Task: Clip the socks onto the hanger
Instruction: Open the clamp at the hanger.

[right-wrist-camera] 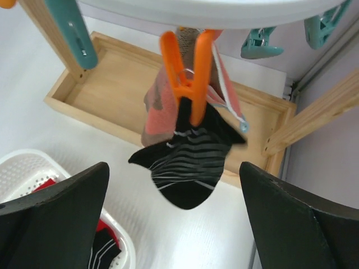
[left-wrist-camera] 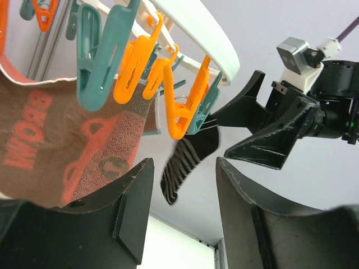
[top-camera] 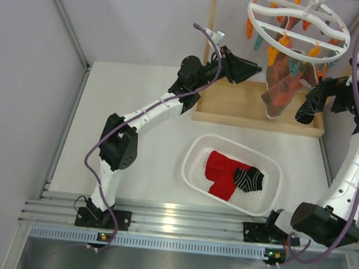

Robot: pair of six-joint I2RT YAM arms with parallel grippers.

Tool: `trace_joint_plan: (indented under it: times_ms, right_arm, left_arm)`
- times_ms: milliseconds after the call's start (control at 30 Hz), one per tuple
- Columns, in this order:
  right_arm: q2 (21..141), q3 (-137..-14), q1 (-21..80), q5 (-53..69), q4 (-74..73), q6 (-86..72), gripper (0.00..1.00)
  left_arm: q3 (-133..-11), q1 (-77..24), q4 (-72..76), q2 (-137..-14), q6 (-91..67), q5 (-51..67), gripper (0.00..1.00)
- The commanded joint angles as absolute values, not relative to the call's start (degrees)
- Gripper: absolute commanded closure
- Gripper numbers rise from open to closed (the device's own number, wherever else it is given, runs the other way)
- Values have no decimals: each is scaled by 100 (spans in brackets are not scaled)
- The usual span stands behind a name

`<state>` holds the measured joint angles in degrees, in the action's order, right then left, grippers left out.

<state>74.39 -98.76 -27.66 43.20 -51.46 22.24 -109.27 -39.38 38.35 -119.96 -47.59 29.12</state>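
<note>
L gripper [top-camera: 254,69]: we saw its fingers [left-wrist-camera: 132,207] part open, w/ nothing gripped, only air btwn the pads.
R gripper [right-wrist-camera: 174,168]: we found its fingers [right-wrist-camera: 61,207] spread wide and empty; neither touched fabric.
Hung striped sock [left-wrist-camera: 180,162]: black w/ thin white stripes. In the R wrist view it hung btwn the R fingers, apart from both. In the L wrist view it showed thru the gap, beyond the L fingertips, untouched.
Orange clip [right-wrist-camera: 190,84]: we saw it pinching the top edge of the hung striped sock, above the middle of the R fingers' gap.
Hanger [left-wrist-camera: 207,33]: white ring, above both sets of fingers; the orange clip dangled from it.
Other clips [left-wrist-camera: 134,67]: teal and orange, they hung from the hanger just above the L fingertips.
Big salmon sock [left-wrist-camera: 50,151]: clipped up too. It hung above and beyond the L finger at the left of the L wrist view, and behind the hung striped sock as seen from the R fingers.
Basket [top-camera: 193,158]: white, perforated, well below the R fingers; its corner showed under the R finger at the left of the R wrist view.
Red socks [top-camera: 222,170]: they lay in the basket, well apart from both grippers.
Second striped sock [top-camera: 249,179]: it lay in the basket against the red socks, far from any finger.
Wooden tray [right-wrist-camera: 112,106]: below and beyond the R fingers.
L vs R: we noted the R gripper facing the L fingertips from beyond the hung striped sock, no contact.
</note>
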Motion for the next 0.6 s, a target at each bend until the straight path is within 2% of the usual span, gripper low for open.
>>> trace_joint_plan:
  times_ms: [0,167,333,400,467,533,567]
  right_arm:
    - [7410,-10073,-2821,3928,-4606,1880,0]
    - [7540,-10273,-2918,5061,-4596,1749,0]
    - [7734,-10819,-2918,5317,-4500,1468,2]
    - [7586,-10645,-2874,5563,-4291,1145,7]
    - [7375,-10277,-2699,5537,-3703,828,20]
    - [6980,-9609,-2156,5319,-3081,625,30]
    - [6839,-9345,-1953,4995,-2763,520,31]
  left_arm:
    - [-11065,-3911,3981,-11751,-4702,2918,47]
    - [-11109,-3902,4034,-11804,-4720,2927,47]
    - [-11066,-3885,4087,-11725,-4729,2936,47]
    - [-11013,-3824,4096,-11681,-4755,2927,47]
    - [-11004,-3780,4034,-11637,-4729,2927,48]
    - [-10934,-3709,4017,-11558,-4711,2944,48]
    - [-10916,-3657,3999,-11523,-4711,2962,48]
